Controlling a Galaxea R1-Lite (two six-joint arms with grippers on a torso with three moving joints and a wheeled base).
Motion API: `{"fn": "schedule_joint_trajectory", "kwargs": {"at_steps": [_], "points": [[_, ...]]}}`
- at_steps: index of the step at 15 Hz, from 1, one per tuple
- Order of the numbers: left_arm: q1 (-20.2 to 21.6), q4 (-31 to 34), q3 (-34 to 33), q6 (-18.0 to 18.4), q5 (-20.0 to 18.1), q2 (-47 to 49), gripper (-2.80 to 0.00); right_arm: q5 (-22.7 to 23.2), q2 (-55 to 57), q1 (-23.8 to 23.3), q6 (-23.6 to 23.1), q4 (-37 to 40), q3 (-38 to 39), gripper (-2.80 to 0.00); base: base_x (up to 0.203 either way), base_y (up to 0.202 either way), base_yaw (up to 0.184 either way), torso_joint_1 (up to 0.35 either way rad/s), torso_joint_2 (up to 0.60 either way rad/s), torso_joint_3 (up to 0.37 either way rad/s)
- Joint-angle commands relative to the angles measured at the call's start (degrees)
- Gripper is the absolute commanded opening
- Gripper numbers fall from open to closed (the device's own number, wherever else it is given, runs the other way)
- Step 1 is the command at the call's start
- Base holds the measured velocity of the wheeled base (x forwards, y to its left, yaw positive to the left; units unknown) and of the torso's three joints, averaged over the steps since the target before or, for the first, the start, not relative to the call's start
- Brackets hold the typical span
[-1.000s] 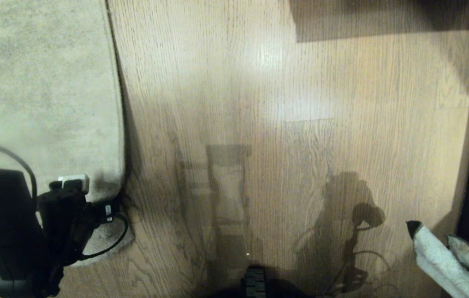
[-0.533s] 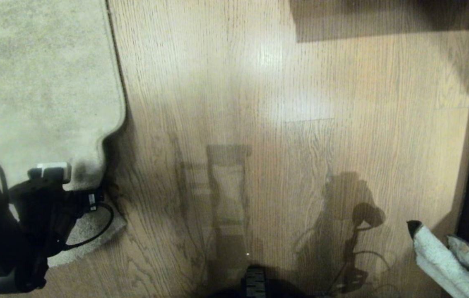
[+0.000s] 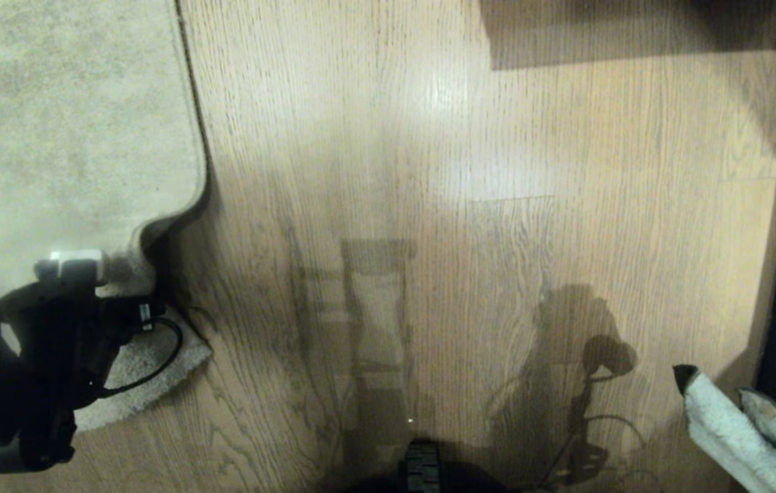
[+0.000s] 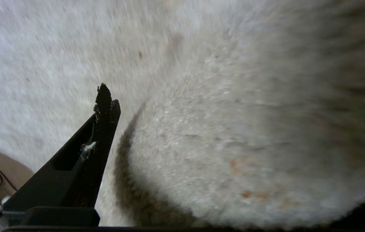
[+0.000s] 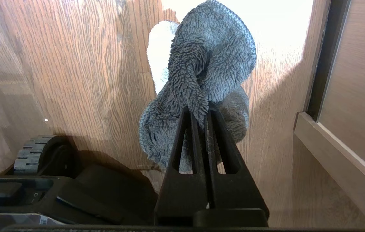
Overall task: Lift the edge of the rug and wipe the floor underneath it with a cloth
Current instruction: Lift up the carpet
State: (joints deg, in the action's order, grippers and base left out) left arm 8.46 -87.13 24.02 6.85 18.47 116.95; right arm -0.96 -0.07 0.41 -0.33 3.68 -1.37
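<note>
My left fingers (image 3: 110,291) are spread wide at the near corner of the big pale grey-beige short-pile rug, and they have dragged its thin bound rug edge (image 3: 185,209) inward over the last moment: where the border ran almost straight down a second ago, it now bends in a deep notch toward me, and a small tongue of rug lies flat on the floor just nearer than that notch. In the left wrist view one black finger (image 4: 103,106) rests against the pile beside a raised hump of rug (image 4: 234,145); I cannot tell whether the other finger is under the fold. I judge the corner is bunched and pulled back rather than truly lifted, so a strip of the light brown wood-plank floor (image 3: 429,171) beside the notch is now bare and ready for wiping, though I may need a firmer pinch to hold the edge up

My right fingers (image 5: 203,117) are clamped together on the fluffy dark grey-teal cloth (image 5: 211,67), whitish on its other side, hanging over the floor at the near right, well apart from the rug and not yet brought across
</note>
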Motion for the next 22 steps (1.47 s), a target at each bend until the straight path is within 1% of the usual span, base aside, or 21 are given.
{"fn": "schedule_joint_trajectory", "kwargs": {"at_steps": [1, 5, 9, 11, 14, 18, 20, 22], "points": [[0.2, -2.8, 2.3, 0.2, 0.0, -0.3, 0.00, 0.0, 0.1, 0.0, 0.0, 0.0, 0.0, -2.80, 0.000, 0.000, 0.000, 0.000, 0.00, 0.000], [-0.3, -2.8, 5.1, 0.8, -0.1, -0.3, 0.00, 0.0, 0.1, 0.0, 0.0, 0.0, 0.0, -2.80, 0.000, 0.000, 0.000, 0.000, 0.00, 0.000], [-1.2, -2.7, 5.3, 0.8, 0.0, -1.3, 0.00, 0.0, 0.1, 0.0, 0.0, 0.0, 0.0, -2.80, 0.000, 0.000, 0.000, 0.000, 0.00, 0.000], [-1.8, -1.0, 5.6, 0.8, -0.1, -2.4, 0.00, 0.0, 0.1, 0.0, 0.0, 0.0, 0.0, -2.80, 0.000, 0.000, 0.000, 0.000, 0.00, 0.000], [-4.4, 3.1, 6.7, 0.7, 0.0, -4.9, 0.00, 0.0, 0.1, 0.0, 0.0, 0.0, 0.0, -2.80, 0.000, 0.000, 0.000, 0.000, 0.00, 0.000], [-4.6, 5.7, 8.1, 0.9, 0.2, -6.2, 0.00, 0.0, 0.1, 0.0, 0.0, 0.0, 0.0, -2.80, 0.000, 0.000, 0.000, 0.000, 0.00, 0.000], [-4.6, 6.1, 7.2, 0.9, 0.3, -6.2, 0.00, 0.0, 0.1, 0.0, 0.0, 0.0, 0.0, -2.80, 0.000, 0.000, 0.000, 0.000, 0.00, 0.000], [-4.4, 6.1, 4.7, 1.0, 0.3, -6.2, 0.00, 0.0, 0.1, 0.0, 0.0, 0.0, 0.0, -2.80, 0.000, 0.000, 0.000, 0.000, 0.00, 0.000]]}}
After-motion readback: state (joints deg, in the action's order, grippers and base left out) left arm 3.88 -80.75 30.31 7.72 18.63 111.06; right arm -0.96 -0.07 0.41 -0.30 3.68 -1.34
